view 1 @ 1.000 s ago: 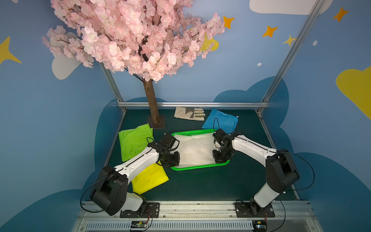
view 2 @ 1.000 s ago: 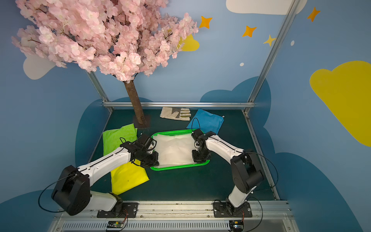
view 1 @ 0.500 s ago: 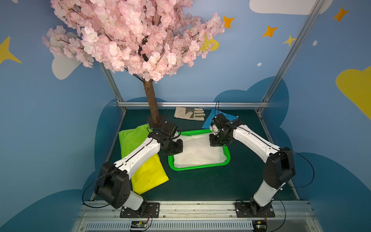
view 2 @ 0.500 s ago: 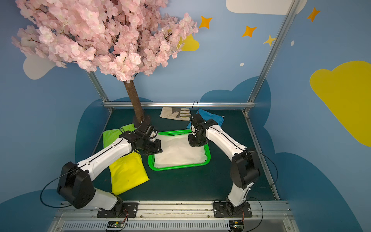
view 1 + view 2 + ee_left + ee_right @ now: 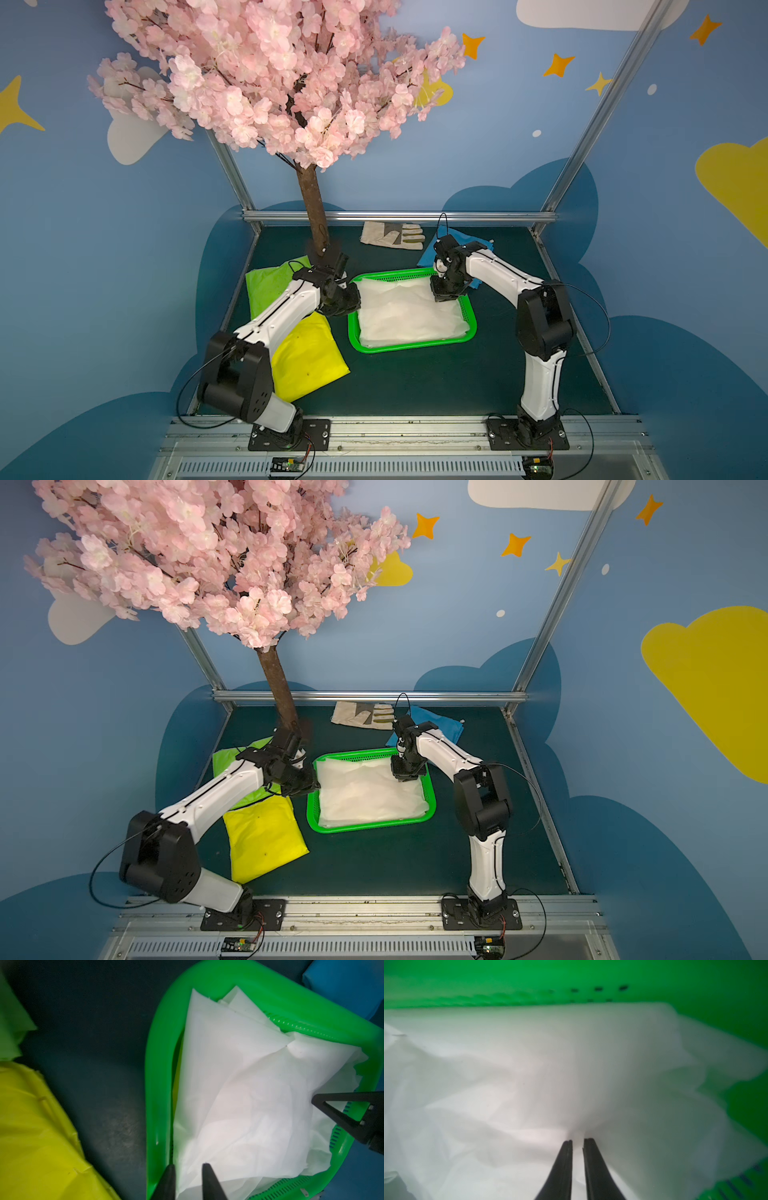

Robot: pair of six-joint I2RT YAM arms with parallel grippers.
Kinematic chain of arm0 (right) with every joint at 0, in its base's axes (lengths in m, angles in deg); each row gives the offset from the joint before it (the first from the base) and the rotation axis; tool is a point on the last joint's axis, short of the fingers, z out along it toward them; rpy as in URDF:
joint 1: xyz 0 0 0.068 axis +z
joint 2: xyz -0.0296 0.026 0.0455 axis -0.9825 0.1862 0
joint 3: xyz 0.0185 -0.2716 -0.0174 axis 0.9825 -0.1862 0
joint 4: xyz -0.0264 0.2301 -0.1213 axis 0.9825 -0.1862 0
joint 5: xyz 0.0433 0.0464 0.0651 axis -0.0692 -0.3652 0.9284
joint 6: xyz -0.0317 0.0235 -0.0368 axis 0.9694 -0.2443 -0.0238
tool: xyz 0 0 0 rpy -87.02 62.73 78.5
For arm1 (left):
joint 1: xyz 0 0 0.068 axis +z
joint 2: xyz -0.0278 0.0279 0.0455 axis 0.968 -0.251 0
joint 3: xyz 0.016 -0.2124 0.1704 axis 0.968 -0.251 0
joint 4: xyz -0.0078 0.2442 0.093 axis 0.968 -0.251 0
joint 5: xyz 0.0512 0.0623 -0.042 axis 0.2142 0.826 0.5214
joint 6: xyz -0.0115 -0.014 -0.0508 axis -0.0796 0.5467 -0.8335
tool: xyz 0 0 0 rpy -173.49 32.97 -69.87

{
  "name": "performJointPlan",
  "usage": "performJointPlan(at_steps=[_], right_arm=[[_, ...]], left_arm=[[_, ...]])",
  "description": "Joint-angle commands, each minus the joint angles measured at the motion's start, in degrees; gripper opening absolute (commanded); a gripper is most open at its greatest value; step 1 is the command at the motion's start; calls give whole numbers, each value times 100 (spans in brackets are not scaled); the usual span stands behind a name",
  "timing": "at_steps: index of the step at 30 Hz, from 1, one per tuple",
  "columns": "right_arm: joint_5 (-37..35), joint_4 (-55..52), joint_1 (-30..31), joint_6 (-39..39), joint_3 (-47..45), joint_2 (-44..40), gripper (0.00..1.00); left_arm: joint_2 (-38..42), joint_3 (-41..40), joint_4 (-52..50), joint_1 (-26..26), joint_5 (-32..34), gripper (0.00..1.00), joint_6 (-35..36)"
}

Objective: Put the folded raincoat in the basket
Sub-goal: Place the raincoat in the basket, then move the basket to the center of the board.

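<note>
Raincoat [image 5: 409,311] fills basket [image 5: 411,347], left end effector [image 5: 188,1167] and right end effector [image 5: 577,1140] slightly parted at opposite edges.

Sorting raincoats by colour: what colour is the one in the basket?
White raincoat, clearest in the left wrist view.

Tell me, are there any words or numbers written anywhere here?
None can be read.
The basket, white raincoat and glove show no words or numbers.
The walls have only painted stars and clouds.
Any print on the small circuit boards at the front rail is too small to read.
</note>
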Motion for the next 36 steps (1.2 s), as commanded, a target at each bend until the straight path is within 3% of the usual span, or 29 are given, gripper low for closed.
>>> performJointPlan(at_steps=[1, 4, 8, 13, 18, 21, 26, 29, 33, 36], right_arm=[[-32, -26, 121, 142, -215, -1005, 32], [-81, 84, 156, 92, -718, -1744, 42], [81, 438, 179, -63, -1710, -2697, 49], [325, 766, 573, -303, -2729, -3731, 48], [704, 1394, 1349, -620, -3860, -4738, 40], [570, 1919, 1959, -897, -4559, -5073, 34], [-24, 2037, 2867, -1219, -4651, -4442, 31], [91, 2268, 3126, -1341, -4421, -3770, 31], [-109, 2398, 3121, -1387, -3818, -2845, 31], [-649, 1899, 2914, -1410, -2922, -2027, 30]], left_arm=[[1001, -459, -141, 140, 211, 53, -87], [1641, -860, -425, 198, 417, 60, -236], [2617, -1446, -877, 249, 1232, 64, -845], [3455, -2343, -728, 270, 1398, 64, -1268], [3409, -2652, -507, 274, 792, 62, -1270], [3310, -2750, -350, 269, 626, 61, -1271], [3313, -2828, -327, 272, 750, 61, -1371], [3415, -2924, -203, 270, 712, 61, -1409], [3380, -2939, -256, 269, 791, 62, -1337], [3314, -2956, -256, 275, 737, 62, -1329]])
